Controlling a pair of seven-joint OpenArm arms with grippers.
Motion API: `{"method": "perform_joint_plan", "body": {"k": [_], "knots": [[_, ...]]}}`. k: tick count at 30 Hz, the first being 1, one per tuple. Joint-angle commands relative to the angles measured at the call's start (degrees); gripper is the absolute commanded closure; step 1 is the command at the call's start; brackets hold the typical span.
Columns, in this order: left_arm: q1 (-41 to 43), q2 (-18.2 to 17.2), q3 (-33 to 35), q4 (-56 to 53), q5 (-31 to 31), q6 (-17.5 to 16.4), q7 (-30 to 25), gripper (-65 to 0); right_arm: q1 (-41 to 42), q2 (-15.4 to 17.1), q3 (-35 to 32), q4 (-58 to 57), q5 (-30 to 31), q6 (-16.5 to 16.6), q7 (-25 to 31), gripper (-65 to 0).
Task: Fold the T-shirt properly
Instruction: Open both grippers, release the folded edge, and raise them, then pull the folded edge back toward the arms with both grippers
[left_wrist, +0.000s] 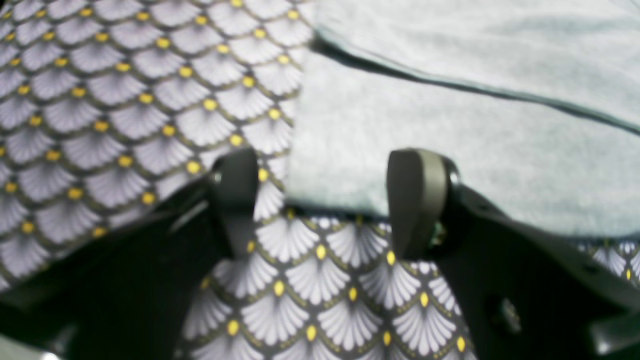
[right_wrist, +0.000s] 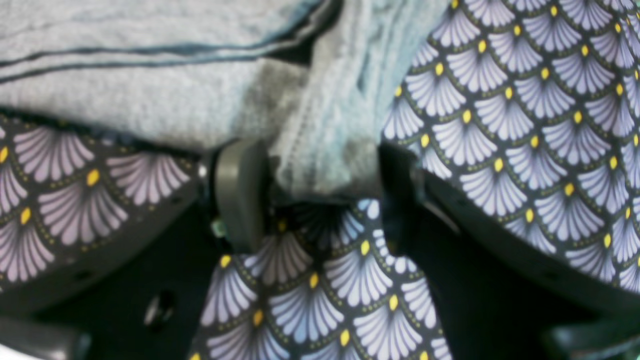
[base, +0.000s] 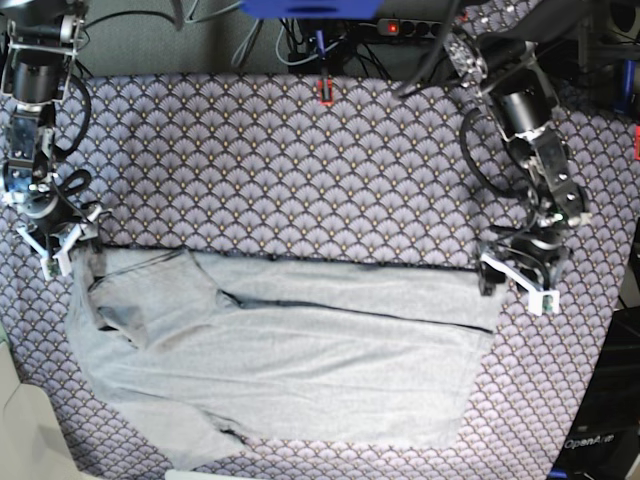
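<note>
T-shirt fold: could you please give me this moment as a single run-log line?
T-shirt: partly folded on table cloth | left gripper: open at corner, not gripping | right gripper: fabric bunched between jaws, closure unclear

**Soft knit on printed cloth**

The T-shirt (base: 300, 370) is matt, light heather-grey knit with a faintly fuzzy surface and stitched hems. The tabletop (base: 300, 170) wears smooth purple woven cloth printed with scallops. Both end effector fingers (left_wrist: 417, 200) look like matt dark plastic.
</note>
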Motion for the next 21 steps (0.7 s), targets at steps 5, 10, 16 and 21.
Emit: {"method": "perform_joint_plan", "body": {"k": [5, 10, 16, 21], "knots": [[-1.6, -0.4, -0.2, -1.2, -0.9, -0.3, -1.2, -39.9, 1.0, 1.3, 0.3, 0.8, 0.5, -0.2, 1.3, -35.1], [-1.6, -0.4, -0.2, -1.4, -1.0, -0.3, -1.2, -39.9, 1.0, 1.3, 0.3, 0.8, 0.5, -0.2, 1.3, -35.1], [-2.9, -0.4, -0.1, -2.7, -0.8, -0.3, -1.3, -39.9, 0.9, 1.3, 0.3, 0.8, 0.5, -0.2, 1.3, -35.1], [-4.8, -0.8, -0.2, -6.6, -1.1, -0.3, -1.3, -39.9, 0.9, 1.3, 0.3, 0.8, 0.5, -0.2, 1.3, -35.1]]}}
